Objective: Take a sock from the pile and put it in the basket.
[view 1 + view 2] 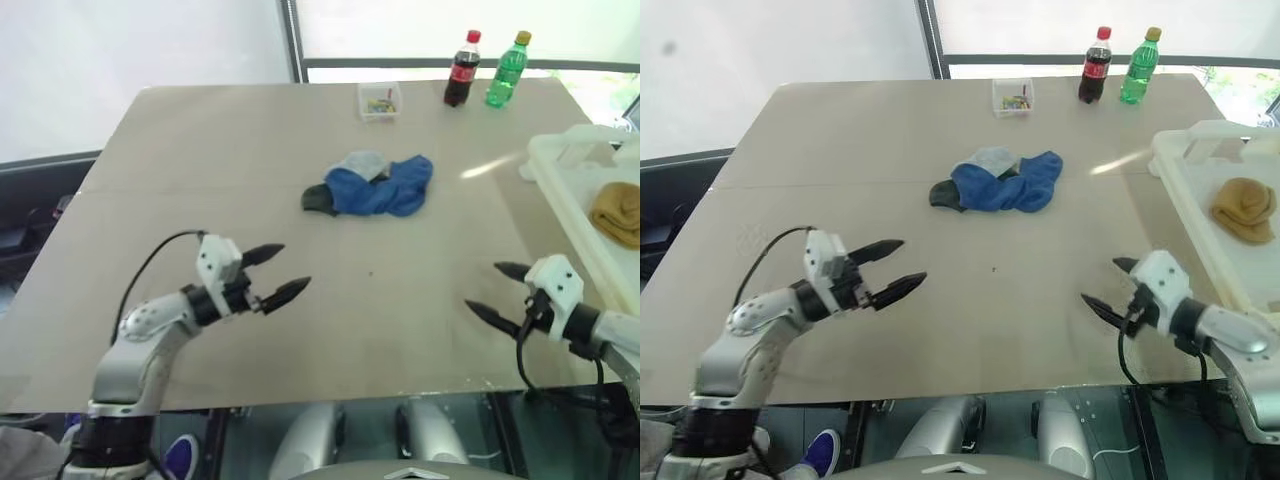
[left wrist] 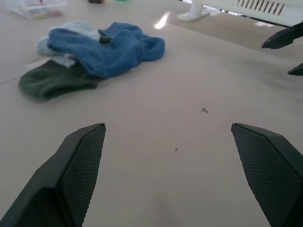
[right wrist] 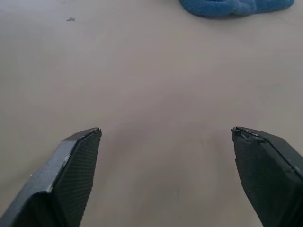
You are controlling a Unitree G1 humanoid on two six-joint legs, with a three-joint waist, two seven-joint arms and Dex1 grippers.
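The pile [image 1: 372, 184] of blue, dark green and grey socks lies in the middle of the beige table [image 1: 200, 160]. The cream-white basket [image 1: 570, 180] stands at the table's right edge, and a mustard yellow sock [image 1: 617, 212] lies inside it. My left gripper [image 1: 282, 272] hovers open over the near left of the table, pointing right, well short of the pile. Over the near right, my right gripper [image 1: 495, 291] is open too, pointing left, with nothing between its fingers. The left wrist view looks at the pile [image 2: 94, 52] ahead.
A small clear box [image 1: 380, 101] sits at the far middle of the table. A cola bottle [image 1: 461, 69] and a green bottle [image 1: 507, 70] stand at the far right. The table's front edge runs nearer to me than both grippers.
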